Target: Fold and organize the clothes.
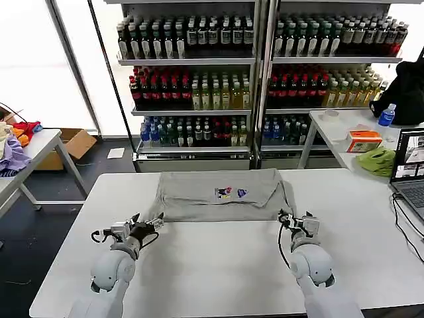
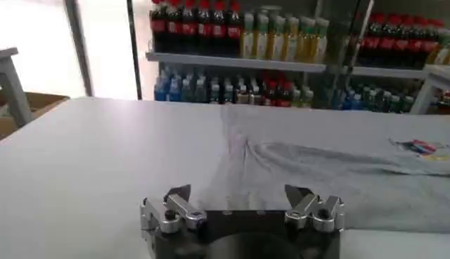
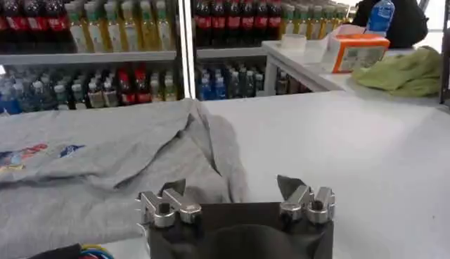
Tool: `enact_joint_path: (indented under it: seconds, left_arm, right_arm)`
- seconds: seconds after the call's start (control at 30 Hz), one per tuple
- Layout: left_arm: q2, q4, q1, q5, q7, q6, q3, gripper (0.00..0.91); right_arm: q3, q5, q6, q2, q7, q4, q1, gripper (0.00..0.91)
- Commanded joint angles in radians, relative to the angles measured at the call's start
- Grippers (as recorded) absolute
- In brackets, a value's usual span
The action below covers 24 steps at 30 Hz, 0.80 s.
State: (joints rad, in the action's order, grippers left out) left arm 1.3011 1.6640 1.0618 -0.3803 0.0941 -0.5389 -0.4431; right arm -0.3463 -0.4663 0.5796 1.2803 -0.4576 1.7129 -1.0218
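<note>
Bare desk (image 1: 212, 265) lies open between and behind the left gripper (image 1: 154, 221) and right gripper (image 1: 286, 217); just ahead of both, the grey T-shirt (image 1: 218, 195) lies flat, nothing standing on it

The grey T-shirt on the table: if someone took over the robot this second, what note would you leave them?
Left gripper: open, empty, at the T-shirt's near left corner.
Right gripper: open, empty, at its near right corner.
T-shirt: on the white table, partly folded, sleeves tucked in, graphic up.
Done: sides appear folded in.
Left: probably grip the near edge, fold it away, tidy.
</note>
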Motion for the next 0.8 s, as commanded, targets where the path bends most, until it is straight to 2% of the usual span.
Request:
enact_joint_path:
  seconds: [0.03, 0.1, 0.17, 0.5, 0.8]
  left_arm:
    - [0.0, -0.021, -0.001, 0.004, -0.001, 0.003, 0.0, 0.01]
    - [0.0, -0.019, 0.004, 0.006, -0.001, 0.002, 0.003, 0.0]
    - [0.002, -0.018, 0.012, 0.012, 0.0, 0.001, 0.006, 0.0]
    - [0.015, -0.027, 0.027, 0.046, -0.006, 0.017, 0.022, 0.0]
    - [0.021, -0.007, 0.05, 0.055, -0.013, 0.063, 0.014, 0.0]
  right_arm:
    - [0.0, 0.006, 0.0, 0.002, 0.002, -0.03, 0.011, 0.302]
    - [-0.001, 0.004, 0.0, 0.001, 0.009, -0.029, 0.0, 0.111]
    - [-0.002, 0.001, -0.001, -0.002, 0.018, -0.029, -0.02, 0.0]
    - [-0.023, -0.009, -0.02, 0.028, 0.048, -0.043, -0.084, 0.0]
    - [-0.03, 0.026, -0.038, 0.011, 0.074, 0.04, -0.126, 0.0]
